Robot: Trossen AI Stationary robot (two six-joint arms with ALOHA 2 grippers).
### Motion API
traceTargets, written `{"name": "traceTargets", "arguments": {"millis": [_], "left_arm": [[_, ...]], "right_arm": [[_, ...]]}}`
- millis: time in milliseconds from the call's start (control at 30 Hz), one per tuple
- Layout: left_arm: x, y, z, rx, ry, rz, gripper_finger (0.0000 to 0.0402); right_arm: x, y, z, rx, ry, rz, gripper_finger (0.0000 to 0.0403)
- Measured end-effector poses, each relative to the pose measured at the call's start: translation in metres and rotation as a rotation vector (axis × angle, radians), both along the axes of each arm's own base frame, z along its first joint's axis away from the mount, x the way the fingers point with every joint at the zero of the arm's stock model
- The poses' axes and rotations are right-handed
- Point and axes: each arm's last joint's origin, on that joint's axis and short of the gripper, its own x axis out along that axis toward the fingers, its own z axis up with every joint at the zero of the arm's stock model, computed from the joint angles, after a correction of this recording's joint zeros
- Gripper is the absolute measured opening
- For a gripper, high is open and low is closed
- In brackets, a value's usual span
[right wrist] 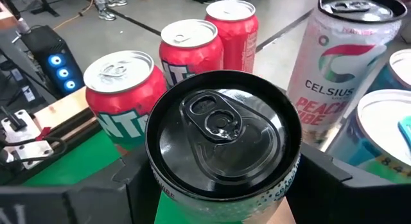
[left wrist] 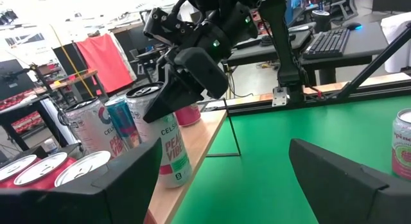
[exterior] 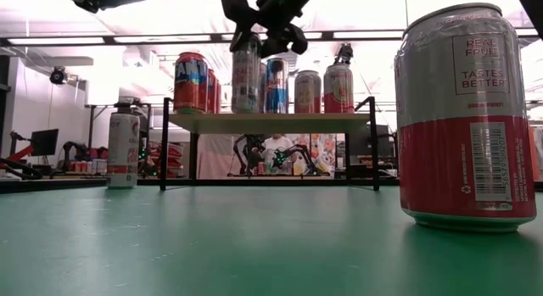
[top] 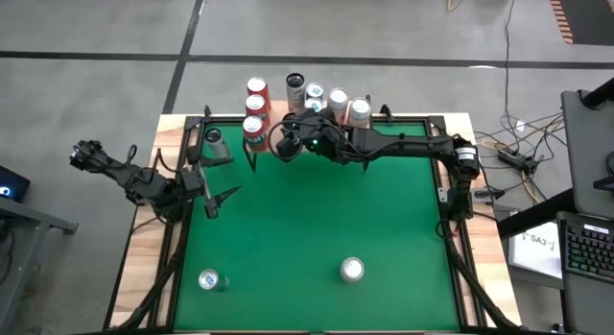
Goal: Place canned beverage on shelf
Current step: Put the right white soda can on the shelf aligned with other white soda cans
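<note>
The shelf (top: pixel 276 110) stands at the table's far edge with several cans on its wooden top (exterior: pixel 271 122): red ones on its left, white and blue ones behind. My right gripper (top: pixel 288 143) reaches in from the table's right and is shut on a white Celsius can (left wrist: pixel 166 147) with a dark lid (right wrist: pixel 221 124) at the shelf's near edge. My left gripper (top: pixel 213 195) hangs open and holds nothing, over the table's left side, short of the shelf. My right gripper pinches the can's upper wall just below the lid rim (right wrist: pixel 157 185), one finger (right wrist: pixel 122 185) on each side. The fingers come from the table's right, slanting slightly down. The can is upright, and its base (left wrist: pixel 174 183) sits on the shelf's wooden top beside the nearest red can.
Loose cans stand on the green table: one left of the shelf (top: pixel 215 138), one near the front left (top: pixel 209 279), one near the front centre (top: pixel 352 270), which looms large in the low view (exterior: pixel 462 118). The table's middle is bare green.
</note>
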Motion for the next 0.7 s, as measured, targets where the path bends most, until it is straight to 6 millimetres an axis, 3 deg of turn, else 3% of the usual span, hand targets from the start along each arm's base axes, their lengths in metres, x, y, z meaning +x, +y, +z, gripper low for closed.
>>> {"name": "traceTargets", "arguments": {"millis": [700], "left_arm": [[0.0000,0.0000,-0.0002,0.000,0.001,0.000,0.0324]], "right_arm": [[-0.0011,-0.0015,-0.0001,0.004,-0.029,-0.088,0.0295]]}}
